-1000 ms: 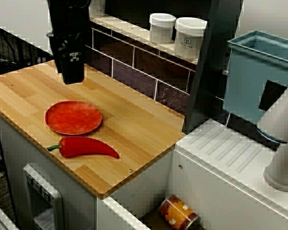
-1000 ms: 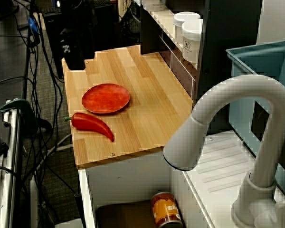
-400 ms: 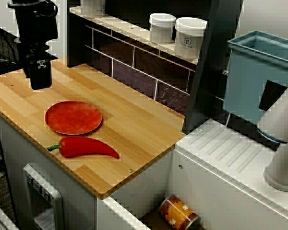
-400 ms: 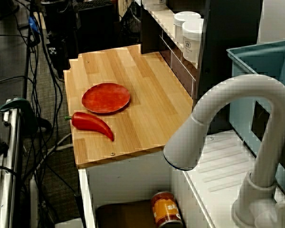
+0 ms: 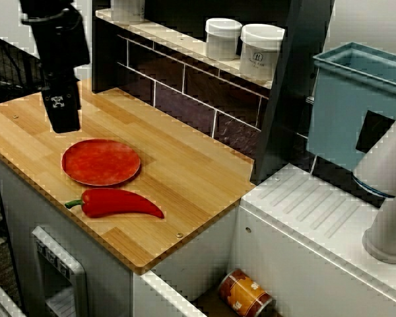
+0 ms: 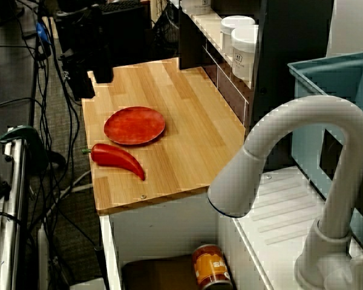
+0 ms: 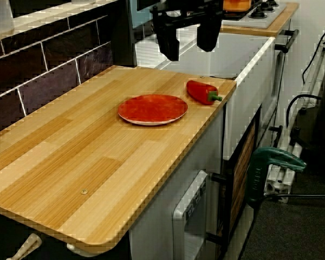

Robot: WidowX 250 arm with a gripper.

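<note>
Wooden counter (image 5: 185, 178) — dark tiled backsplash (image 5: 198, 89), white faucet (image 6: 302, 112).

Single arm hangs near-vertical, end effector (image 5: 63, 124) pointing straight down and holding nothing. In the view from the counter's far end, both fingers (image 7: 168, 44) stand apart.

— What sort of place are we looking at?

— We take it for a mock kitchen. We see a pale wooden countertop (image 5: 185, 165) with a dark tiled backsplash (image 5: 185, 92) behind it. Two white lidded jars (image 5: 261, 51) stand on the shelf above it, and a white curved faucet (image 6: 302, 157) rises beside it.

— Is it in a home, then?

— We think it is a lab. Off the countertop's front edge we see tangled black cables (image 6: 24, 60) and a green clamp (image 7: 273, 162), and a black gripper (image 7: 189, 54) hangs above the countertop.
</note>
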